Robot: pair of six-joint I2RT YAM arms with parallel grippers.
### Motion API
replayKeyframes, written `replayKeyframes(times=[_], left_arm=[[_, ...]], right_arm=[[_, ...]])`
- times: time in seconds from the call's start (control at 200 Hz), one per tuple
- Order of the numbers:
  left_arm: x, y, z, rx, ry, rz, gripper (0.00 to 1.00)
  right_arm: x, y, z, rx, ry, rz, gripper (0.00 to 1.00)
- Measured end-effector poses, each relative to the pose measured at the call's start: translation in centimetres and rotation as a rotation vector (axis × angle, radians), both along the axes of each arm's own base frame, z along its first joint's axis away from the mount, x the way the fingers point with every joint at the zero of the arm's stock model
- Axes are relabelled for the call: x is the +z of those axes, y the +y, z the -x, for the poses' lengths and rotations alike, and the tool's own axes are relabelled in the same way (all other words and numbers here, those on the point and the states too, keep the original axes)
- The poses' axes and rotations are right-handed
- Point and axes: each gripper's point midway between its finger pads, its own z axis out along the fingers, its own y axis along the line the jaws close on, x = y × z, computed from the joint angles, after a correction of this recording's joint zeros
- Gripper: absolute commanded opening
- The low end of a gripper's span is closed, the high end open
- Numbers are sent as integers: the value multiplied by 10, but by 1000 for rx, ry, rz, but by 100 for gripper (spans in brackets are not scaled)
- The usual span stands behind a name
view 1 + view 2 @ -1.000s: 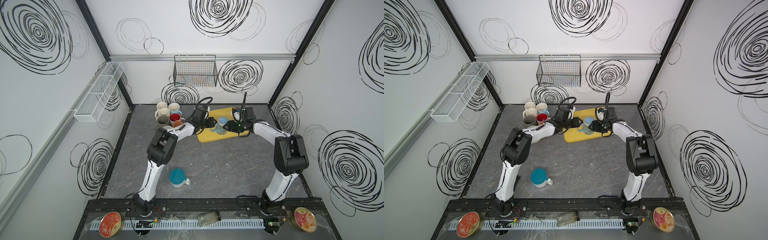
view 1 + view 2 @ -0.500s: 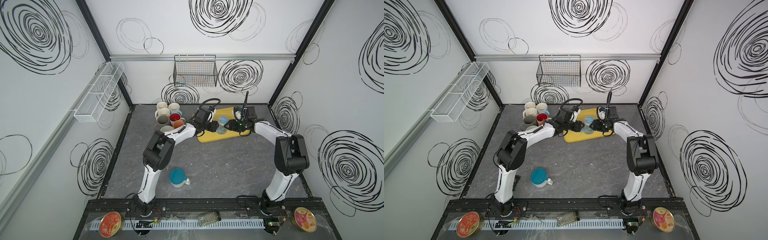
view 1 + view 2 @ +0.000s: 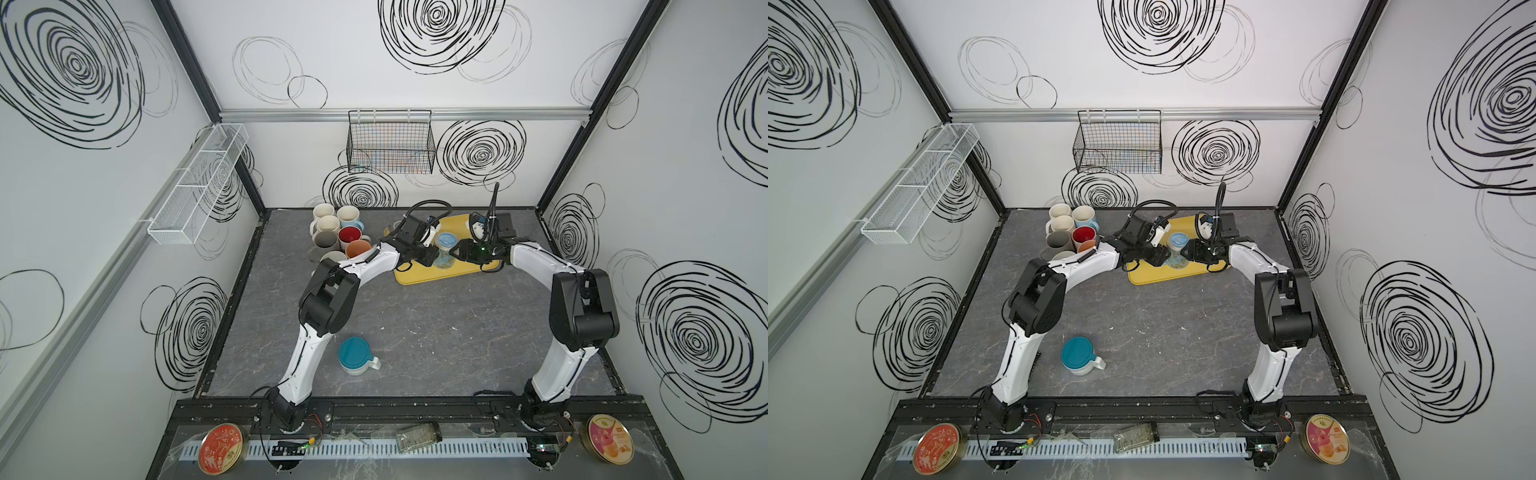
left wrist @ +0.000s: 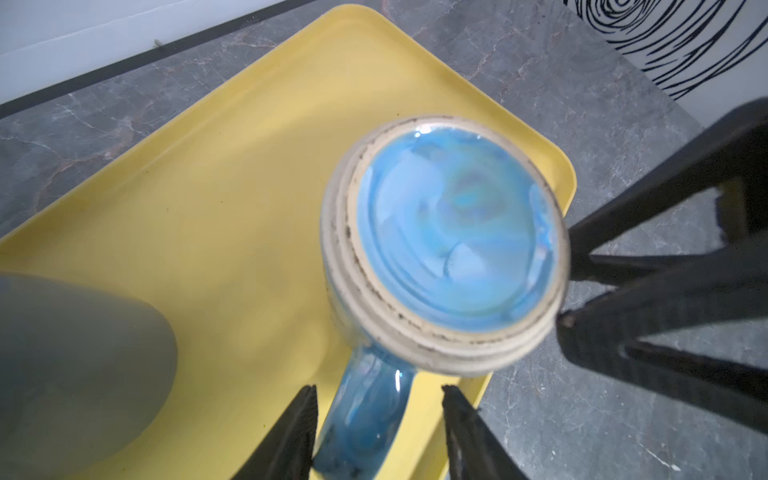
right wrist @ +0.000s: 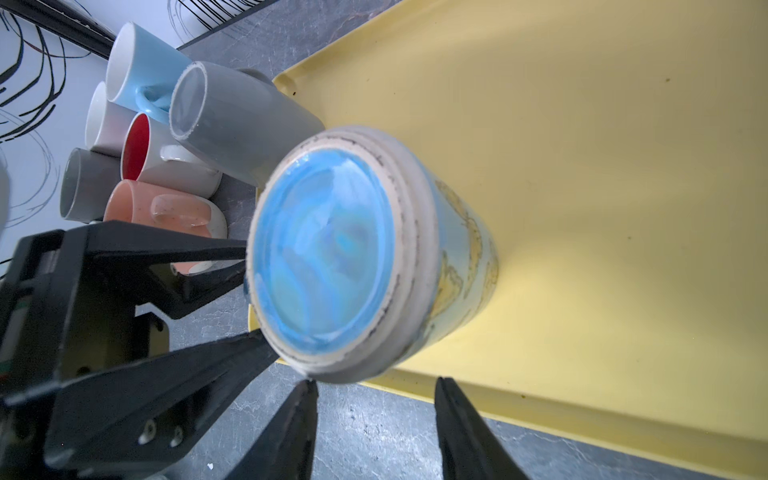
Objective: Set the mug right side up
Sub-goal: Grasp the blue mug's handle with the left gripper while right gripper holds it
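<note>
Left gripper (image 4: 378, 397) works just right of a cluster of upright mugs (image 3: 338, 237) near the table's (image 3: 436, 332) back-left corner. Its jaws stand parted on either side of a blue handle (image 4: 365, 411). A gap shows between each black finger (image 4: 297, 432) and the handle, so nothing is clamped. Toward the table's front edge, a teal-bottomed mug (image 3: 354, 358) rests upside down. An upside-down grey mug (image 5: 241, 133) stands at the yellow tray's (image 4: 199, 199) left end. Next comes the task's mug (image 4: 453, 232), light blue with a yellowish map-like print. It sits mouth down on the tray near its front edge, with the glazed blue base facing up and the handle pointing at the left arm. Right gripper (image 5: 375, 384) sits just beside the mug's opposite side, jaws apart and holding nothing. One fingertip (image 4: 590, 328) lies close to the base rim; whether it touches cannot be told.
</note>
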Motion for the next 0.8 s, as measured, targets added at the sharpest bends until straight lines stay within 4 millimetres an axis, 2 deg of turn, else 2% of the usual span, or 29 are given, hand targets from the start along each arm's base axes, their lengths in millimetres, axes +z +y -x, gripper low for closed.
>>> replayKeyframes(times=[0.145, 0.365, 0.445, 0.61, 0.801], left_arm=[[2, -7, 1, -30, -18, -19, 46], [3, -16, 1, -44, -43, -47, 14], [4, -15, 0, -29, -67, -83, 7], [3, -12, 1, 13, -95, -158, 1], [4, -8, 3, 38, -110, -174, 0]], right_arm=[[0, -1, 0, -1, 2, 0, 49], [-4, -2, 3, -3, 13, 2, 49], [-6, -2, 5, -3, 18, 5, 49], [1, -5, 14, -11, 6, 7, 49], [27, -7, 18, -31, -71, -6, 49]])
